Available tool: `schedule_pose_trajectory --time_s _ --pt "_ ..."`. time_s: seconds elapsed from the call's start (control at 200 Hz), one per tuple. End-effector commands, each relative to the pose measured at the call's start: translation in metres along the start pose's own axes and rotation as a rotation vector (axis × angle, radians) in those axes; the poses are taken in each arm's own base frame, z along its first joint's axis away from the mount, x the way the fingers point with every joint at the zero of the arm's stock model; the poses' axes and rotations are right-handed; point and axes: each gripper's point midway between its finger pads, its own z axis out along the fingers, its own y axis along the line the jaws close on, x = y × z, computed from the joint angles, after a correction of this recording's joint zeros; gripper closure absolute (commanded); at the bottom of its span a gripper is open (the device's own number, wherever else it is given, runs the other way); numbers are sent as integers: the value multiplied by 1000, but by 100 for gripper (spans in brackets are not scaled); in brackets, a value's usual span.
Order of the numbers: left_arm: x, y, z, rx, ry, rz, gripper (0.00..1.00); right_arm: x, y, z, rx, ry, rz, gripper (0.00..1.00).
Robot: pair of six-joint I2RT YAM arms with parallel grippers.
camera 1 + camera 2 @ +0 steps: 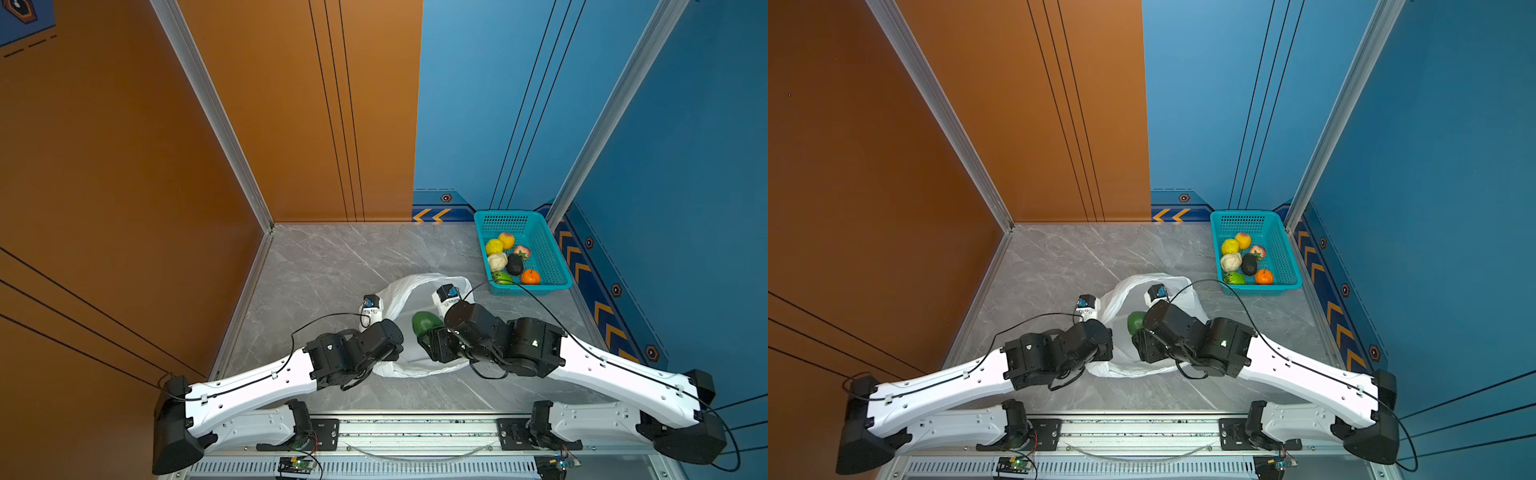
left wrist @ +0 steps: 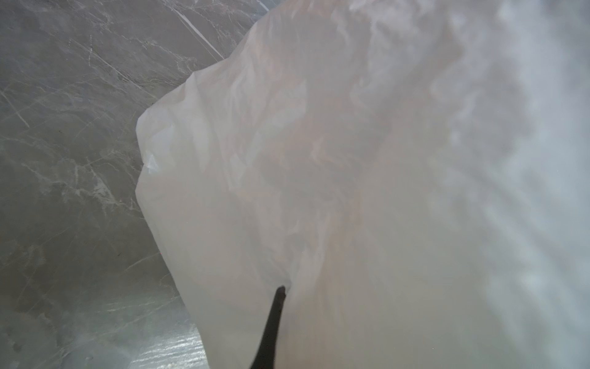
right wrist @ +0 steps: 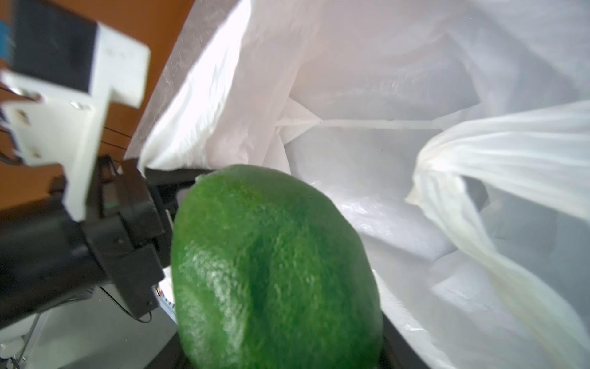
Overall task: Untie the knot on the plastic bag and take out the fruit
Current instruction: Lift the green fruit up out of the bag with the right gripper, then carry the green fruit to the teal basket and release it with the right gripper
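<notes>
**Green fruit in right gripper, above the open bag**

We tag the right gripper closed around a dark green fruit. It holds the fruit just above the plastic bag, which lies mid-table between both arms. The left gripper is clenched on the bag's left rim, with plastic draped over it, holding the mouth up. The mouth gapes open, and we see nothing tied.

Handling, our call: the fruit looks rigid, pebbled, a bit glossy and likely light. We'd take it across the short waist, as it is held now. The bag is thin, limp and slick, so only the rim or the twisted handle gives purchase.

Orientation: the fruit is oval. In both top views its long axis runs out from the jaws toward the table's far side, with the near end hidden. The bag's length runs from the robot's side toward the teal basket, where seven other fruits sit.
</notes>
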Motion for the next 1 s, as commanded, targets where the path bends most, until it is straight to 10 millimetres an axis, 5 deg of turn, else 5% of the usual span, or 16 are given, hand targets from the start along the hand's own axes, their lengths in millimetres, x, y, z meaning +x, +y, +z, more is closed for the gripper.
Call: schedule_pose_trajectory --time_s 0.0,0.25,0.476,0.996 --pt "15 3 3 -17 41 25 100 -24 -21 -28 54 -51 -1 49" --pt "28 1 5 -10 71 65 100 -79 -69 -64 65 -160 104 48" --pt "32 4 5 -7 76 79 100 -109 -154 -74 189 -225 243 47" --pt "34 7 7 -6 81 105 100 -152 -385 -28 499 -320 530 46"
